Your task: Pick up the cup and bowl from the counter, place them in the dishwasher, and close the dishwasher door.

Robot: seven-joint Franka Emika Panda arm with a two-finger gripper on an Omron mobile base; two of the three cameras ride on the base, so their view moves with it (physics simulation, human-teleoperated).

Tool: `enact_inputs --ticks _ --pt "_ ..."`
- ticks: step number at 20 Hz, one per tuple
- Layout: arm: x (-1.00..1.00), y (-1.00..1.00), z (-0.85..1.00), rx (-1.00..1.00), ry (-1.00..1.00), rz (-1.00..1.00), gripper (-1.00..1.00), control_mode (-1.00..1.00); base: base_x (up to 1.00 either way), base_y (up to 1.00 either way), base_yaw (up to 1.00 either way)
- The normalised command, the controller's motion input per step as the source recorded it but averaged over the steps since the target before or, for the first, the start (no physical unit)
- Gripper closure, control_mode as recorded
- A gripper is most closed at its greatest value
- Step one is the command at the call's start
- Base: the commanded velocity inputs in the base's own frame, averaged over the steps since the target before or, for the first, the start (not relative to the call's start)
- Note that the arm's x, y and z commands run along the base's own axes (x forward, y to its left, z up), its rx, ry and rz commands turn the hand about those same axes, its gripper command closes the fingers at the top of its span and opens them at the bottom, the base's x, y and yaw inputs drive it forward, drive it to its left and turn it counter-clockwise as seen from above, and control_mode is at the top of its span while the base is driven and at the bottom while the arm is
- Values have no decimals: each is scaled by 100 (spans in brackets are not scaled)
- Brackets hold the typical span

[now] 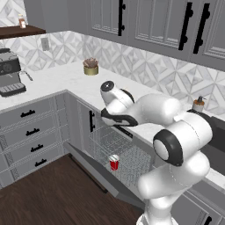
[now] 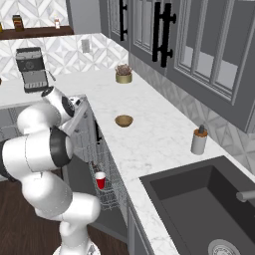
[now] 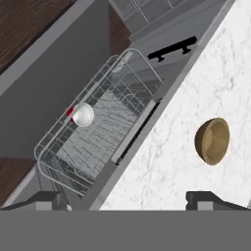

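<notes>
The red cup (image 1: pixel 114 162) (image 2: pixel 100 180) stands upright in the dishwasher's pulled-out wire rack (image 1: pixel 105 140); from above its white inside (image 3: pixel 82 114) shows. The dishwasher door (image 1: pixel 90 169) (image 3: pixel 44 93) is dropped open. The tan bowl (image 2: pixel 123 120) (image 3: pixel 212 140) sits on the white counter (image 2: pixel 154 139) (image 3: pixel 220 63), a little in from the edge. My gripper (image 3: pixel 127 198) hangs open and empty above the counter's edge, between rack and bowl, with the bowl ahead of its right fingertip (image 3: pixel 208 197). In the left base view my arm hides the bowl.
A gold pot with a reddish plant (image 1: pixel 91 67) (image 2: pixel 123 73) stands at the back of the counter. A coffee machine (image 1: pixel 9 72) (image 2: pixel 32 68) sits at the left. A grey soap dispenser (image 2: pixel 199 139) stands beside the dark sink (image 2: pixel 199 199). Dark wood floor lies before the door.
</notes>
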Motion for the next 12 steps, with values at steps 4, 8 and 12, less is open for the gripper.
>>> enact_inputs --ticks 4,8,12 --pt "14 -36 11 -1 0 0 -100 -100 0 0 0" --pt "18 -40 7 -1 0 1 -100 -100 0 0 0" --pt "1 3 6 -7 0 -9 -100 -100 0 0 0"
